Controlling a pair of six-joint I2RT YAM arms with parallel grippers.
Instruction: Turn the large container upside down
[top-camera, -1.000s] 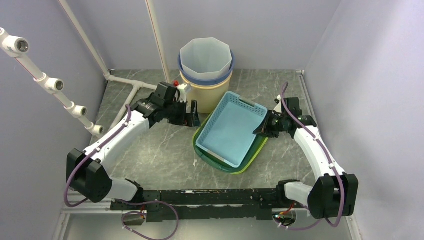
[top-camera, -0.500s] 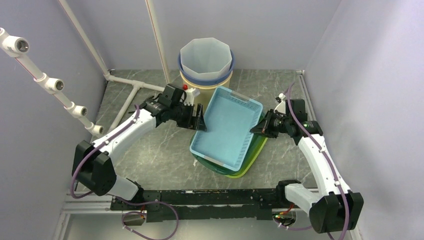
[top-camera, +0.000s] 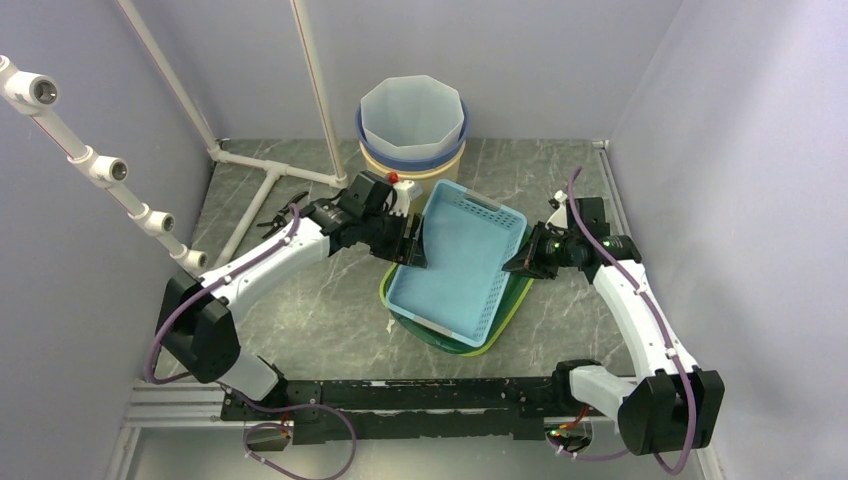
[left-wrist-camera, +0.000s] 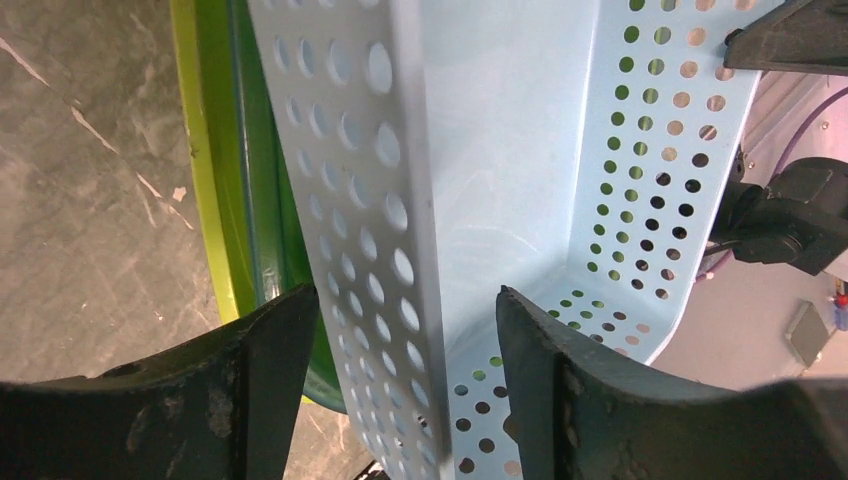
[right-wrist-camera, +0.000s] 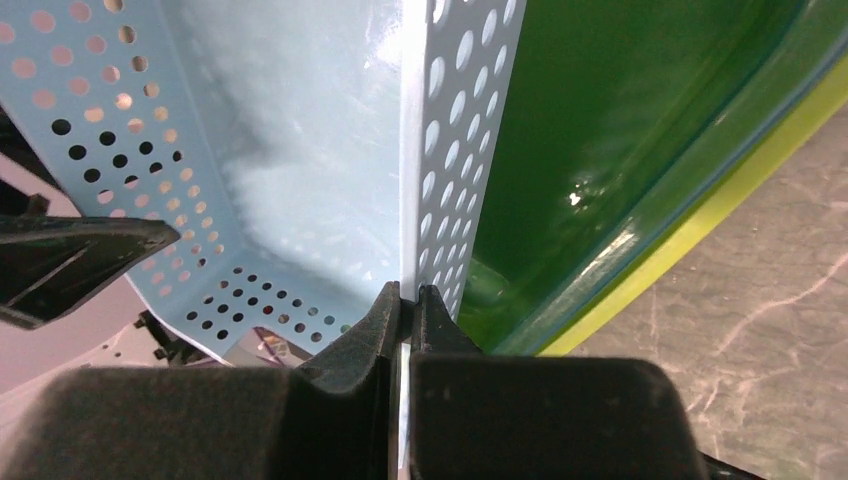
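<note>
A robot test cell in a lab: plain lavender panels (top-camera: 700, 150) box in a marble-patterned desk (top-camera: 320, 320). White plastic piping (top-camera: 90, 160) stands left of the left gripper (top-camera: 414, 245), and a black mounting rail (top-camera: 420, 392) lies nearer than it.

no writing, label, brand mark or number can be read in any view. the blue perforated container (top-camera: 455, 268) shows only plain plastic and holes. the same goes for the green tray (top-camera: 497, 328) under it and the stacked buckets (top-camera: 411, 128) behind. the white pipes (top-camera: 92, 160) and the marbled table (top-camera: 320, 310) carry nothing legible either.
</note>
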